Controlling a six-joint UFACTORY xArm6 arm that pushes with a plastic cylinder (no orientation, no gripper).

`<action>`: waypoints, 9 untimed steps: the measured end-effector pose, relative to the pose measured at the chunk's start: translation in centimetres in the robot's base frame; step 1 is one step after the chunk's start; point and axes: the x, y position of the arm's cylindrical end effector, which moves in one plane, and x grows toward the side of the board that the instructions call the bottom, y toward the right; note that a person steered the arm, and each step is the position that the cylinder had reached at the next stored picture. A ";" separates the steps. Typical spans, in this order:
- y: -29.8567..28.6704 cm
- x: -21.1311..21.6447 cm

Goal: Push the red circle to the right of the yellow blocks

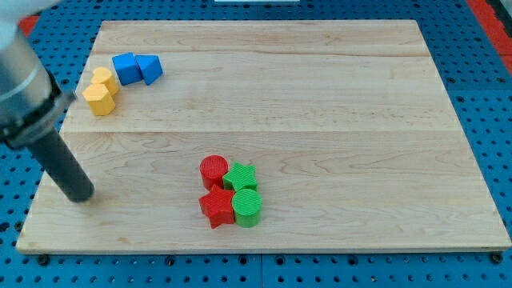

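Note:
The red circle (pixel 214 170) lies at the lower middle of the wooden board (pixel 320 120), touching a green star (pixel 241 176), a red star (pixel 216 207) and close to a green circle (pixel 247 207). Two yellow blocks sit at the view's upper left: a yellow hexagon (pixel 99 99) and a smaller yellow block (pixel 104 78) just above it. My tip (pixel 81 194) rests near the board's left edge, well to the left of the red circle and below the yellow blocks, touching no block.
A blue cube (pixel 126 67) and a blue triangular block (pixel 150 68) sit right of the yellow blocks at the top left. A blue pegboard (pixel 480 64) surrounds the board.

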 end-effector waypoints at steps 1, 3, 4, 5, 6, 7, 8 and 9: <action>6.0 2.8; 14.9 2.1; 15.2 -1.5; 13.9 -5.4; 11.8 -5.8; 11.8 -6.8; 11.9 -11.6; 11.6 -10.6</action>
